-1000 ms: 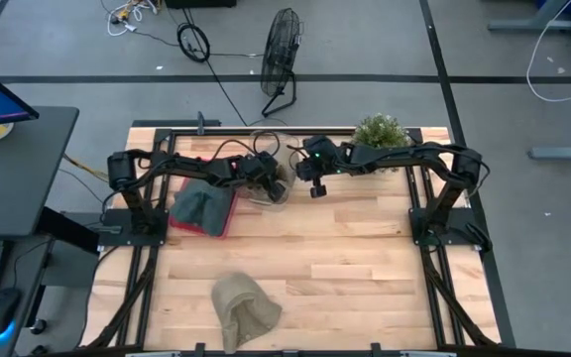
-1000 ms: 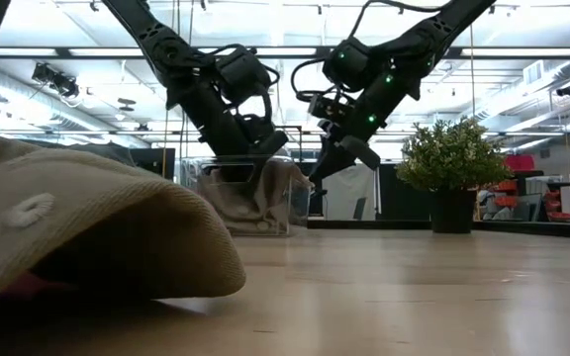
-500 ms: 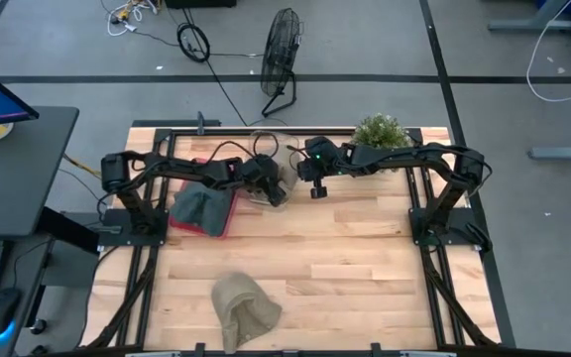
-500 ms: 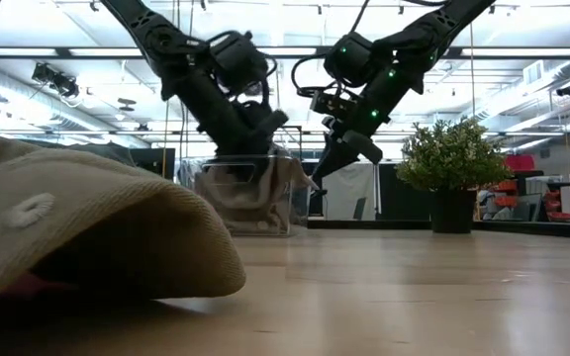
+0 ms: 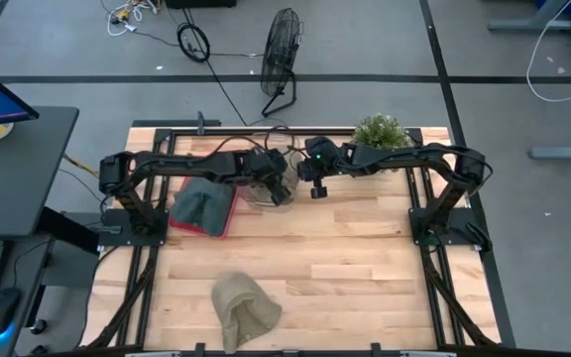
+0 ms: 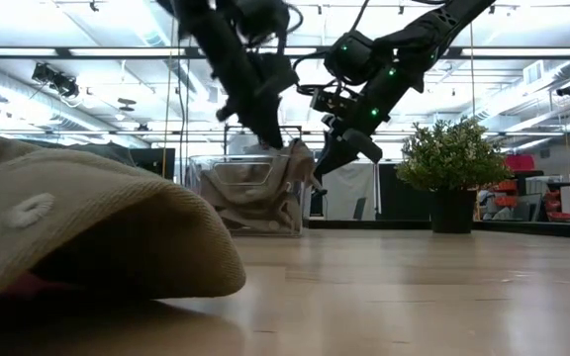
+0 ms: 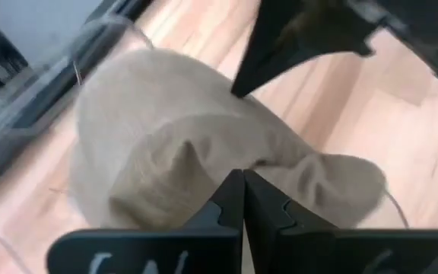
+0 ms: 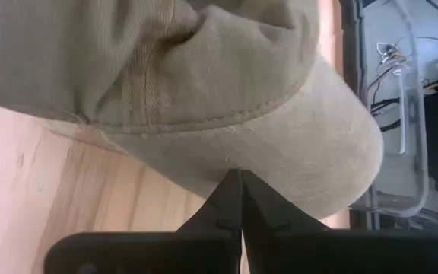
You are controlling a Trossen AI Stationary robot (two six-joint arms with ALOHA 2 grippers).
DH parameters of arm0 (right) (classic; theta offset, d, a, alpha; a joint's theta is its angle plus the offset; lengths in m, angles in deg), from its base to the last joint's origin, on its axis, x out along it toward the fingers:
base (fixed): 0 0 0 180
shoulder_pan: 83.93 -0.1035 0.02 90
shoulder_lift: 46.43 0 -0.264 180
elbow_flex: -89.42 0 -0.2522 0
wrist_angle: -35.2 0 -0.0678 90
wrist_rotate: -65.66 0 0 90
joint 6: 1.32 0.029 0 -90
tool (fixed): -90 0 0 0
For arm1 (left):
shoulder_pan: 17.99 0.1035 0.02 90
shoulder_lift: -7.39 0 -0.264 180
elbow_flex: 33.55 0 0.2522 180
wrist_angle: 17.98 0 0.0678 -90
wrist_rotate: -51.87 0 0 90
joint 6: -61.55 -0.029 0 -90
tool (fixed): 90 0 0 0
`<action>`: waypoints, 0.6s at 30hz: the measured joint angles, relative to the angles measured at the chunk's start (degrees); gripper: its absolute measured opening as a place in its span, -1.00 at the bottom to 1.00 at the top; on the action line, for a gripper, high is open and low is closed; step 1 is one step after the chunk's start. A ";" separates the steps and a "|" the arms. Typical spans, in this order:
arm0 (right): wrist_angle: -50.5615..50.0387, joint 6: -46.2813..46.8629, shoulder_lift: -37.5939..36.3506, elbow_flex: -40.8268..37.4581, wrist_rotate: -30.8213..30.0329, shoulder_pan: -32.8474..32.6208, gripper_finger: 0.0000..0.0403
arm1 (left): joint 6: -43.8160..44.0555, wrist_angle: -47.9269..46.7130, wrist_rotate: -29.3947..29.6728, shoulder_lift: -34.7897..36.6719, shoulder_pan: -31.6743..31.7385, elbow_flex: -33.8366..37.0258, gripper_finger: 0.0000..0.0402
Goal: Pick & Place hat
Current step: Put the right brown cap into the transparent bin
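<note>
Hat [image 8: 204, 91] in clear bin [image 6: 250, 193]: right gripper [image 8: 238, 190] pinching fabric; left gripper shut and empty above it.

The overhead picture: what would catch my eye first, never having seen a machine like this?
Two dark arms meet at the table's far edge over a clear bin, the right claw pinching a tan hat draped in it, the left claw empty above it, both shut. Another tan hat lies alone at the near edge.
</note>
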 joint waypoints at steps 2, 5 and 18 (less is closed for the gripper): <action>-0.04 0.00 -0.50 0.00 0.00 -0.26 -0.99 | -3.80 -3.51 0.16 0.06 -0.21 -1.97 -0.95; -0.42 0.21 -1.59 0.02 -0.25 -0.83 -0.99 | -8.26 -6.36 0.28 0.04 -0.17 -3.51 -0.84; -7.51 5.23 -5.32 0.02 0.03 -5.58 -0.99 | -29.90 -3.47 1.39 0.04 3.27 -3.60 0.12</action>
